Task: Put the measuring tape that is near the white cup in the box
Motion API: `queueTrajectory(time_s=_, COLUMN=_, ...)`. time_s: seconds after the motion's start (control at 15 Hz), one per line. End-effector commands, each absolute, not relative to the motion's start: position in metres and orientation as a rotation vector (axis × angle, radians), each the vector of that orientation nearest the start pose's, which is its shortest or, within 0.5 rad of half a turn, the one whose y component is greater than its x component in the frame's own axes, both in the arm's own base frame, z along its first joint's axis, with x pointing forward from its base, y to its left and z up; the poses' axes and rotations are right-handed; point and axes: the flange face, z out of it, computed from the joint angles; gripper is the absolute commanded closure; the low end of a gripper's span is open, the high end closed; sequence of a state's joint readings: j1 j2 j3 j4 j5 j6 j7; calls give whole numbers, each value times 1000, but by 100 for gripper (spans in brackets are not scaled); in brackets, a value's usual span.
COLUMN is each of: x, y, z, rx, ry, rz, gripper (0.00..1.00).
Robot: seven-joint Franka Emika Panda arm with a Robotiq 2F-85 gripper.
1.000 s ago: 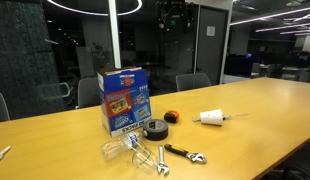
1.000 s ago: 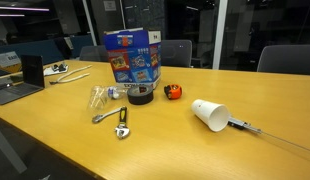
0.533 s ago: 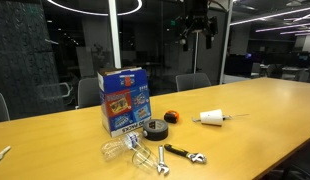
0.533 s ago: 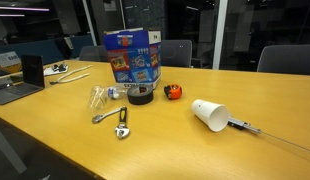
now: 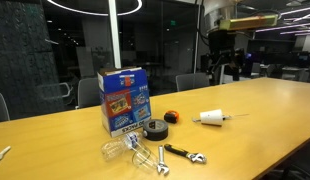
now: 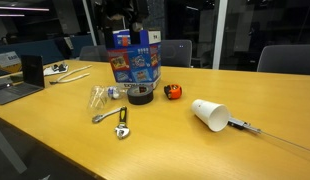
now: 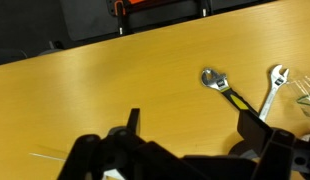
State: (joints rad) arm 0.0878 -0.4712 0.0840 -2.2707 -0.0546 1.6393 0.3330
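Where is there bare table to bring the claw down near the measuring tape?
Bare wood lies between the measuring tape and the white cup, and between wrench and cup. Crowded where box, tape roll and measuring tape sit close.

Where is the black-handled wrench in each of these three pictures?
Exterior view: the black-handled wrench lies low in the picture, a little right of centre.
Exterior view: the same wrench lies left of centre, nearer the camera than the box.
Wrist view: it lies right of centre on the wood.
Shared landmark: the silver wrench lies near it in all three.
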Motion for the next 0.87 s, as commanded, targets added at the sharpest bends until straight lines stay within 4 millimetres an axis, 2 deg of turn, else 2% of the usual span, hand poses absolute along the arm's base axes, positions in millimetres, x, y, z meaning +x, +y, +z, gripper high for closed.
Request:
queueTrajectory(time_s=0.0, x=341, y=37, z=485, rx=-3250, ry=280, rz=93, gripper=0)
queueTrajectory(time_s=0.13, x=320, y=24, z=458, rx=-3243, ry=324, rz=98, gripper=0)
queueTrajectory(time_s=0.2, x=347, y=36, z=471, rx=-3243, ry=320, rz=188, gripper=0)
queueTrajectory(time_s=0.33, x=330, y=28, z=454, rx=-3240, ry=340, rz=186, gripper=0)
queueTrajectory(time_s=0.47, x=323, y=27, z=452, rx=-3239, ry=343, rz=167, gripper=0)
queueTrajectory(time_s=0.8, x=322, y=27, z=454, rx=-3239, ry=343, rz=155, gripper=0)
